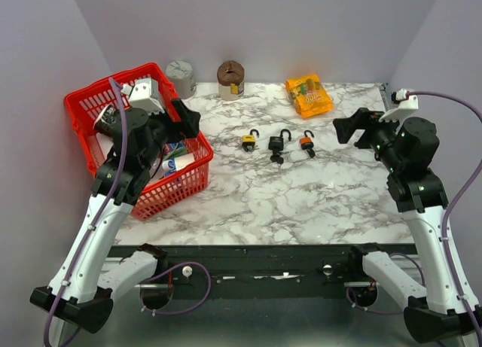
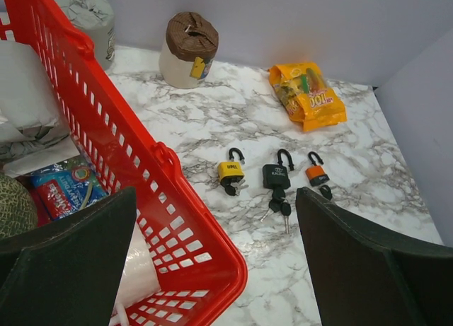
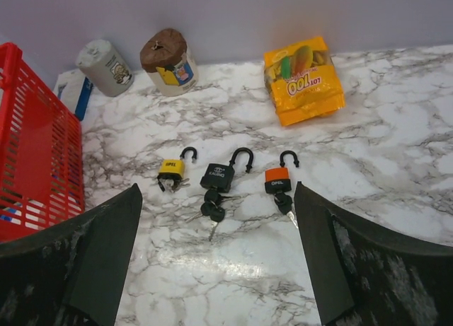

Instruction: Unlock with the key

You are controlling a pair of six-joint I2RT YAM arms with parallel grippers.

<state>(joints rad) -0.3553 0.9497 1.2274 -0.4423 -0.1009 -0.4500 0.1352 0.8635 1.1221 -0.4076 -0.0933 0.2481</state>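
Three padlocks lie in a row on the marble table: a yellow padlock (image 1: 248, 141) (image 2: 230, 172) (image 3: 170, 169), a black padlock (image 1: 277, 144) (image 2: 276, 175) (image 3: 216, 177) and an orange padlock (image 1: 306, 142) (image 2: 316, 175) (image 3: 277, 179). All three shackles stand open. Keys sit in each lock; the black one has a key bunch (image 3: 212, 211) below it. My left gripper (image 1: 188, 117) (image 2: 216, 269) is open and empty above the basket's right edge. My right gripper (image 1: 348, 129) (image 3: 219, 269) is open and empty, right of the orange padlock.
A red basket (image 1: 192, 183) (image 2: 177, 199) with packets stands at the left. A grey can (image 1: 181, 78), a brown-lidded jar (image 1: 230, 79) and an orange snack bag (image 1: 309, 95) stand along the back wall.
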